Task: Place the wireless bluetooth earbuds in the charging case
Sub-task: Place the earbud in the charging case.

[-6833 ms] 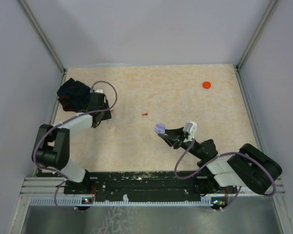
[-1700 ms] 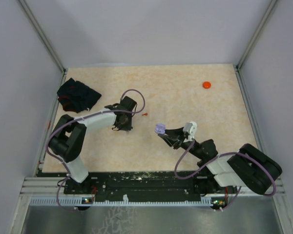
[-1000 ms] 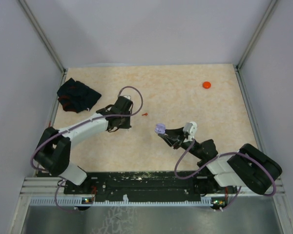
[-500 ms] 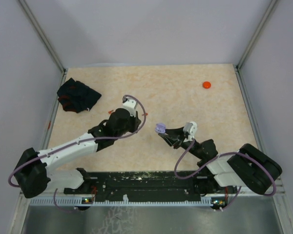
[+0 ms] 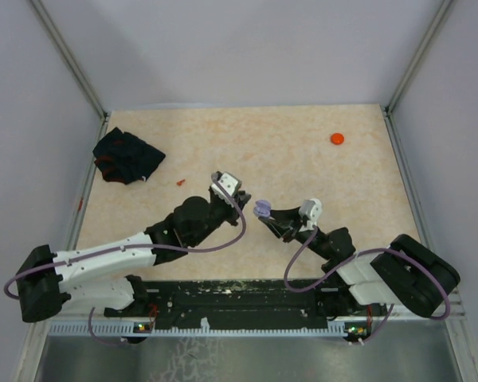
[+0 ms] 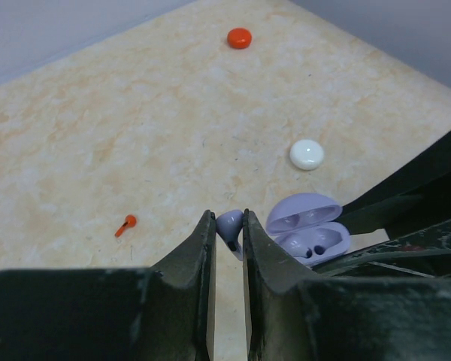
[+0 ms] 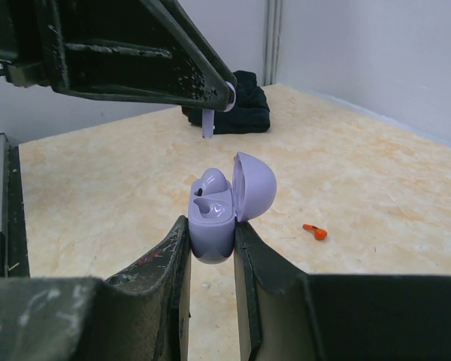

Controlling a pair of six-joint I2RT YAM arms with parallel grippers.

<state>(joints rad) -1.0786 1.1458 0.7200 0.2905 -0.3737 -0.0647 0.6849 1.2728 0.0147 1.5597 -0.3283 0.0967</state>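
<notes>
Left fingers (image 6: 204, 235) pinch a pale purple earbud (image 6: 229, 224) just beside the open charging case (image 7: 213, 222), clamped between right fingers (image 7: 177, 254) above the worktop (image 5: 303, 159).

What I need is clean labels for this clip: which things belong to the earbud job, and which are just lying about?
Job: pale purple earbud in left end effector; open purple charging case in right end effector; loose red earbud.
Lying about: red disc; white disc; black cloth.
</notes>
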